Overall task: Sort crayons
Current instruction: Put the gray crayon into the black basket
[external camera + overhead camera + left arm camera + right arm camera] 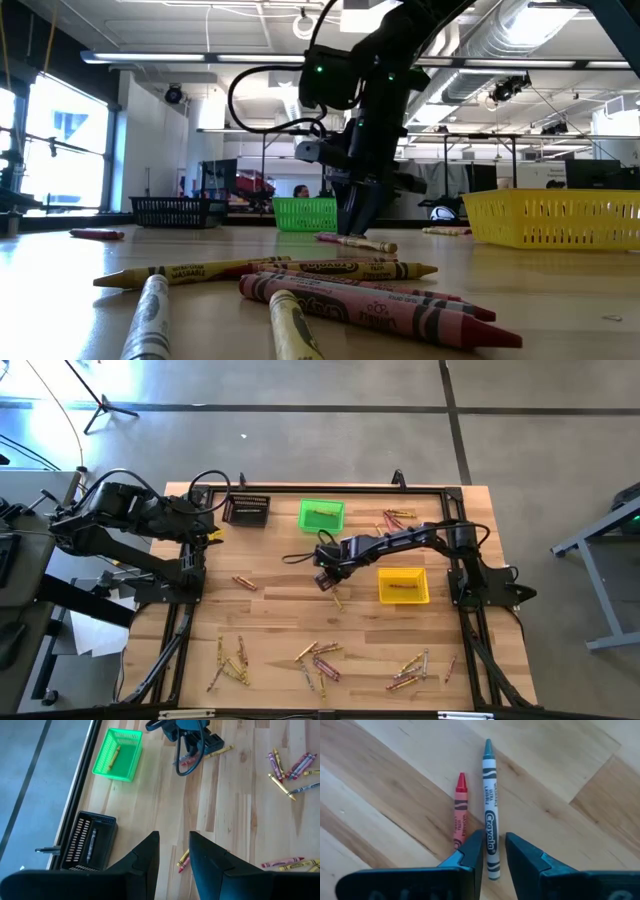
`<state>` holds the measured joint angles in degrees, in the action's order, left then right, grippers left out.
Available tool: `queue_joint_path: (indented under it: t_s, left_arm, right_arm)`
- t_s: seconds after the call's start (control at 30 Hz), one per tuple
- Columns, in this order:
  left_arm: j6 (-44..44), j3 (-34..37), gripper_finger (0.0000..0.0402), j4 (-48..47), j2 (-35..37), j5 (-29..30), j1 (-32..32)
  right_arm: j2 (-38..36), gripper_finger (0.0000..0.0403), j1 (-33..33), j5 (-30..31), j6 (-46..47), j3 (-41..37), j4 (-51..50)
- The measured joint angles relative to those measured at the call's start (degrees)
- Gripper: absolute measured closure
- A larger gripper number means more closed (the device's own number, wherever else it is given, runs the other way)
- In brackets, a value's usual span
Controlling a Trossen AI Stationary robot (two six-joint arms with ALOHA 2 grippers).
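Green bin (321, 514) with one crayon (323, 513), right pincer (493, 851) astride grey crayon (490, 827), left pincer (173, 851) open

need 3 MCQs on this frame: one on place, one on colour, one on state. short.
1. Where is the right tool?
A. over the black bin
B. low over the table between the green bin and the yellow bin
C. at the table's near edge

2. What colours are the two crayons under it?
A. red and blue-grey
B. both yellow
C. green and black

3. How do its fingers stand?
A. shut on the red crayon
B. parted, one each side of the blue-grey crayon
C. out of view

Key:
B, the high view shows it between the green bin and yellow bin.
A, the red crayon lies beside the blue-grey crayon.
B, the fingers flank it with a gap.
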<state>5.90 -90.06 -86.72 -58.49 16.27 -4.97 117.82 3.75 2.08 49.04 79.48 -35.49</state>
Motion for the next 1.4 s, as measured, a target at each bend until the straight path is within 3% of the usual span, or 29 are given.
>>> queue_joint_path:
  t_s: [0.2,0.37,0.47,0.73,1.03,1.23,1.4]
  left_arm:
    - [-0.01,0.0,0.031,0.0,0.01,0.0,0.0]
    - [-0.01,0.0,0.031,-0.04,0.01,-0.02,0.0]
    - [-0.02,0.0,0.031,-0.3,0.01,-0.01,0.0]
    - [-0.04,0.0,0.031,-0.7,0.01,-0.02,0.0]
    - [-0.14,0.0,0.031,-0.68,0.01,-0.02,0.0]
    - [-0.14,0.0,0.031,-0.66,0.01,-0.02,0.0]
    - [-0.13,-0.02,0.031,-0.36,0.01,-0.01,-0.01]
  right_arm:
    - [0.37,0.0335,-0.16,1.99,1.53,0.13,-0.76]
    - [0.35,0.0386,0.0,1.74,2.14,0.11,-0.43]
    - [0.59,0.0389,0.32,0.6,2.06,1.23,-0.94]
    - [0.79,0.0395,2.05,2.05,-5.58,13.02,1.87]
    - [0.72,0.0397,8.28,3.92,-16.68,26.21,14.36]
    - [1.59,0.0398,11.22,3.73,-19.93,28.84,18.49]
    - [6.89,0.0397,12.74,1.97,-18.22,28.88,23.51]
